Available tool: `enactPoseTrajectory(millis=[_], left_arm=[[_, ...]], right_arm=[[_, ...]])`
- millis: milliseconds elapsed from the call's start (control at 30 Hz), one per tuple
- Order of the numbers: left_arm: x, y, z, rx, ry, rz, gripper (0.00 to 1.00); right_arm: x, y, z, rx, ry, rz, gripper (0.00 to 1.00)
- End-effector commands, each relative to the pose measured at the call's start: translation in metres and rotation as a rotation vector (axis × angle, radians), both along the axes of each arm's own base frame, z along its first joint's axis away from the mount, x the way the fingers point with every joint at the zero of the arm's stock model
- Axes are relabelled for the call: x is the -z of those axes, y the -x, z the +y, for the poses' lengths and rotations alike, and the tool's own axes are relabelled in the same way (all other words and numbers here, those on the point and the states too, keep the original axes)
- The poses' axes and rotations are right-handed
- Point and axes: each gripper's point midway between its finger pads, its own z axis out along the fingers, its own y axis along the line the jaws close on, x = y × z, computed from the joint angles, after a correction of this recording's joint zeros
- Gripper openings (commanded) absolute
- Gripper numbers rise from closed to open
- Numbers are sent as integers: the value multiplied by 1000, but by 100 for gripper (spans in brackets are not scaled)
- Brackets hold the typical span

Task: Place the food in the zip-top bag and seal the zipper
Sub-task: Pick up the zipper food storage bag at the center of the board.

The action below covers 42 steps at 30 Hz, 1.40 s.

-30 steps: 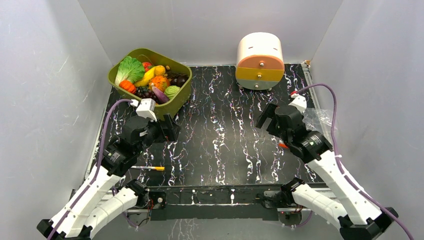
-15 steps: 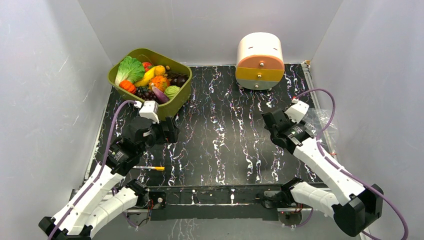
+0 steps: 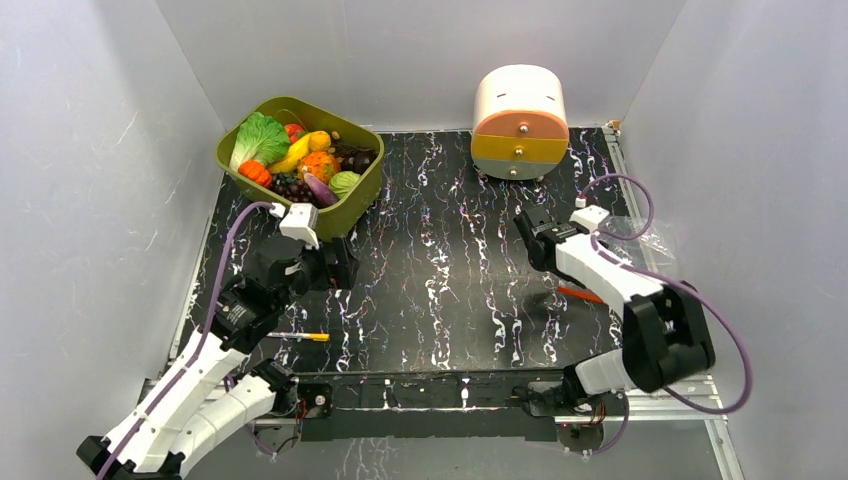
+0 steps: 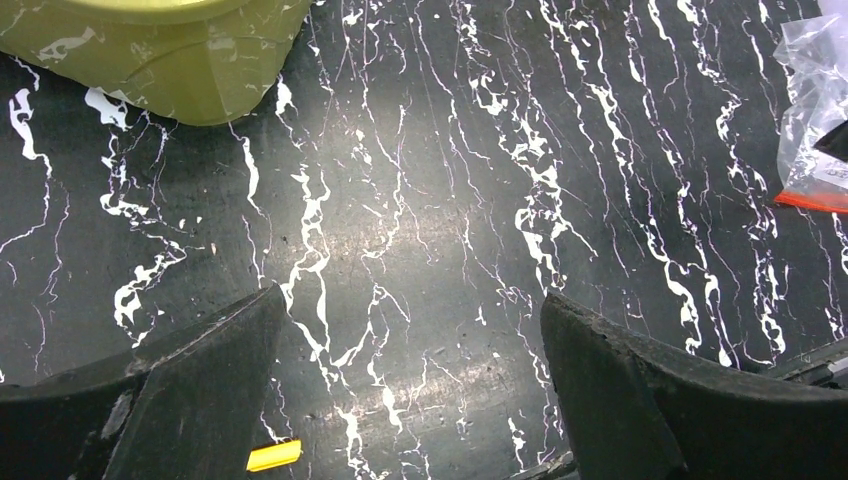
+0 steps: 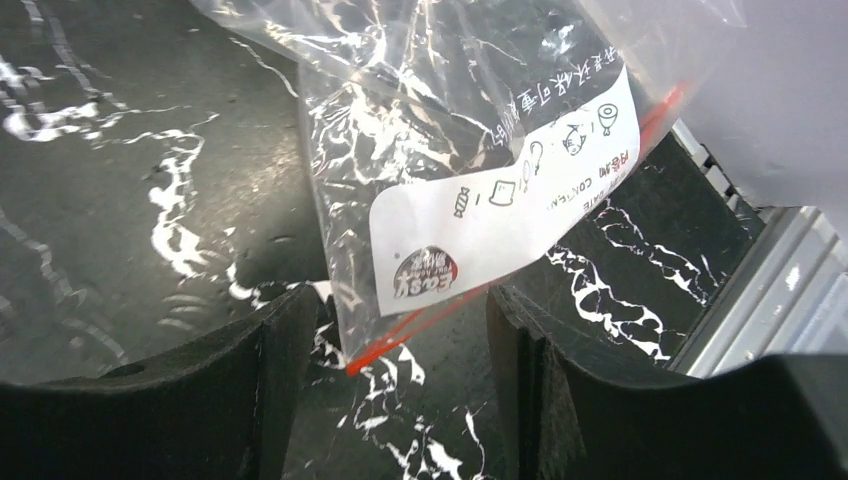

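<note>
The food [image 3: 298, 160], with lettuce, small orange pumpkins, yellow and purple pieces, lies heaped in a green bin [image 3: 352, 203] at the far left. The clear zip-top bag [image 3: 642, 238] lies at the table's right edge; it also shows in the right wrist view [image 5: 450, 130] and the left wrist view [image 4: 815, 100]. Its red-orange zipper [image 5: 410, 324] runs along the near edge [image 3: 582, 294]. My right gripper [image 5: 400, 340] is open, its fingers [image 5: 290, 345] straddling the bag's zipper corner; from above it sits at the bag's left end [image 3: 548, 266]. My left gripper [image 4: 410, 310] is open and empty above bare table, near the bin [image 3: 335, 268].
A white and orange drawer box [image 3: 518, 122] stands at the back. A yellow-tipped pen [image 3: 298, 337] lies by the left arm, its tip in the left wrist view [image 4: 273, 455]. A metal rail [image 5: 760, 300] edges the table right of the bag.
The right arm has folded back and its gripper has turned down and right, onto the bag's zipper corner. The left arm has hardly moved.
</note>
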Motion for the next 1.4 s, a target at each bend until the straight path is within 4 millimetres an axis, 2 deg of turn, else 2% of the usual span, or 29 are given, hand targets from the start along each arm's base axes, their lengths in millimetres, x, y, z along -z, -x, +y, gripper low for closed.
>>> enactPoseTrajectory(millis=[0, 267, 467, 633, 700, 867, 967, 1000, 1033, 1067, 1200, 1367], left_arm=[[-12, 1, -2, 25, 27, -49, 98], [-22, 6, 1, 37, 33, -95, 98], [-28, 8, 5, 30, 46, -126, 98], [-30, 10, -1, 66, 62, -134, 98], [-31, 12, -3, 82, 66, -137, 98], [-37, 20, -7, 141, 85, -174, 98], [-42, 26, -9, 169, 111, -212, 98], [-44, 27, -9, 173, 118, -226, 98], [-45, 27, -8, 173, 120, -240, 98], [-46, 27, -7, 170, 121, -253, 98], [-50, 29, -2, 159, 130, -307, 98], [-54, 38, -19, 259, 185, -330, 98]], right_arm=[[-9, -20, -12, 65, 76, -28, 60], [9, -42, -15, 66, 112, 37, 59], [22, -42, -22, 103, 156, 117, 57], [33, -40, -25, 128, 174, 167, 54], [35, -35, -27, 140, 191, 193, 46], [29, -22, -34, 181, 232, 213, 20], [24, -16, -34, 192, 228, 208, 9], [23, -15, -32, 188, 219, 204, 1], [21, -14, -29, 177, 213, 205, 0], [15, -14, -24, 161, 193, 186, 0], [8, -12, 7, 52, 98, 167, 0], [-9, -8, 53, -112, -56, 110, 0]])
